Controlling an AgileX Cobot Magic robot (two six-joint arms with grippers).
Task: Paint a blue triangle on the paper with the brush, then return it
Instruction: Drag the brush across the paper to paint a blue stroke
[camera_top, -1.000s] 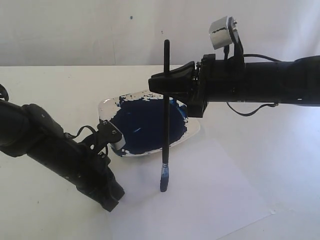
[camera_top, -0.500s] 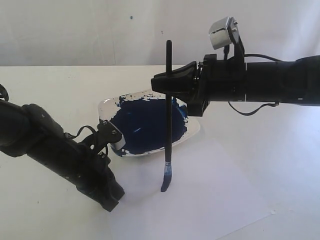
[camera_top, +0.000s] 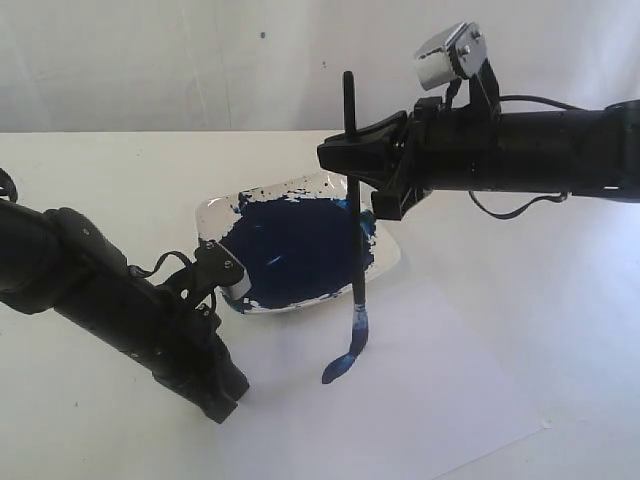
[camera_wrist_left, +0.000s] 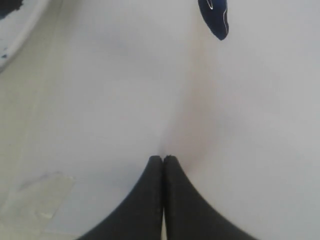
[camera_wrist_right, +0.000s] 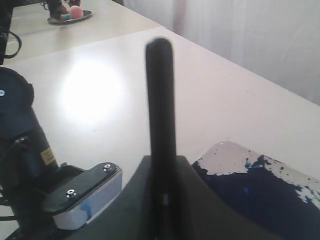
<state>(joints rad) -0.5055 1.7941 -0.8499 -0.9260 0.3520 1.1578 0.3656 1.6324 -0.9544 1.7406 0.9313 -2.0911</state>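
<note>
My right gripper is shut on the black handle of the brush, which hangs nearly upright in front of the dish. The brush's blue-stained tip touches the white paper. A short curved blue stroke trails from it on the sheet; no blue triangle shows. In the right wrist view the brush handle rises from between the jaws of the right gripper. My left gripper is shut and empty, tips down on the paper's near-left part. The left wrist view shows the left gripper on the paper, with the blue stroke ahead of it.
A white dish holding a dark navy paint pool sits behind the paper, between the arms. The dish's rim shows in the left wrist view. The left arm slants across the near left of the table.
My right gripper has moved right and tilted, dragging the brush tip rightward over the paper. A curved blue stroke now lies where the tip stood. The left arm has not moved.
</note>
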